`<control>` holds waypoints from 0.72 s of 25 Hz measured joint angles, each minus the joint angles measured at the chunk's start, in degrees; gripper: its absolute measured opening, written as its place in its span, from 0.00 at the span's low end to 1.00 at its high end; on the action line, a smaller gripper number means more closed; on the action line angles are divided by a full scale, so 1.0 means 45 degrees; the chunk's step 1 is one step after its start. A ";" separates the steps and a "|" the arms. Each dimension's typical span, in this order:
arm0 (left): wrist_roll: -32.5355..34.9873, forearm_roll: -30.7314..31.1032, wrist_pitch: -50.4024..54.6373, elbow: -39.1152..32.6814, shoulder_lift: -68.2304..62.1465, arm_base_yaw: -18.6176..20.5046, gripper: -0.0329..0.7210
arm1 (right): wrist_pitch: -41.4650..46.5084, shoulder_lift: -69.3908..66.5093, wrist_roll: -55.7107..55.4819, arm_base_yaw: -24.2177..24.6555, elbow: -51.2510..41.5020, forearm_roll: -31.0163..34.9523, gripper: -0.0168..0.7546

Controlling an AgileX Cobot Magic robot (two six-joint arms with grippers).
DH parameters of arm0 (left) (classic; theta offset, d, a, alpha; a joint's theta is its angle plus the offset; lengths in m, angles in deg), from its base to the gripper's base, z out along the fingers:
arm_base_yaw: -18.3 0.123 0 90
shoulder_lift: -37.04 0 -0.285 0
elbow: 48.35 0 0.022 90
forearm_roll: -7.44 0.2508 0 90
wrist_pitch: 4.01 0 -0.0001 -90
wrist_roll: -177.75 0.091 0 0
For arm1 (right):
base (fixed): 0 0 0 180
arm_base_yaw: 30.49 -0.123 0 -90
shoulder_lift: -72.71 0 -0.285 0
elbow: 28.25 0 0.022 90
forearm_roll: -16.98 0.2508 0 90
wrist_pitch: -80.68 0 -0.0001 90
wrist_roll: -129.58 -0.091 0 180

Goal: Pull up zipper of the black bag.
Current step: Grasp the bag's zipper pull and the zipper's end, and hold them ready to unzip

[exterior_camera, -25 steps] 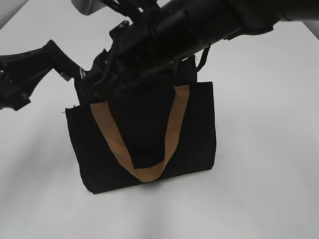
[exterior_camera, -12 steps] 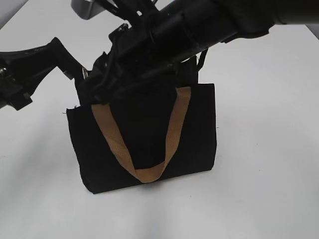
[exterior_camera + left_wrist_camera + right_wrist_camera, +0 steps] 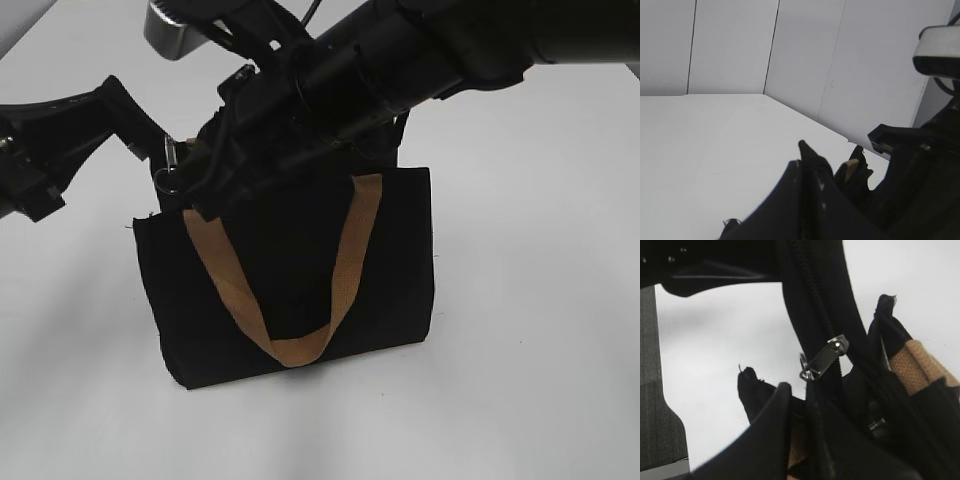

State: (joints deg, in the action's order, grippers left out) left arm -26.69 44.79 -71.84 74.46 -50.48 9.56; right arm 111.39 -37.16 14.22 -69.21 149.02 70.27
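The black bag (image 3: 290, 270) stands upright on the white table, one tan handle (image 3: 345, 260) hanging down its front. My left gripper (image 3: 150, 150) is at the bag's top left corner; in the left wrist view it (image 3: 807, 160) is shut on a fold of black bag fabric (image 3: 855, 170). My right gripper (image 3: 195, 190) reaches across to the same end of the bag's top. In the right wrist view its fingertips (image 3: 797, 390) are a narrow gap apart. The silver zipper pull (image 3: 822, 360) dangles free just beyond them on the black track (image 3: 812, 295). It glints in the exterior view (image 3: 172, 152).
The white table (image 3: 530, 300) lies around the bag on all sides. The right arm's black body (image 3: 400, 60) crosses above the bag's top and hides it. A pale panelled wall (image 3: 805, 50) stands behind the table.
The right arm has lowered slightly over the bag's top. The left arm holds still. The bag has barely moved.
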 joint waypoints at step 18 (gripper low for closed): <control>-0.0010 0.0012 0.0000 0.0000 0.0000 0.0000 0.05 | 0.0015 0.0547 -0.0411 0.0000 0.0000 -0.1996 0.02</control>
State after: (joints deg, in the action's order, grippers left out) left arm -26.74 44.84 -71.84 74.46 -50.48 9.56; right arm 111.45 -34.70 12.37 -69.21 149.02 61.28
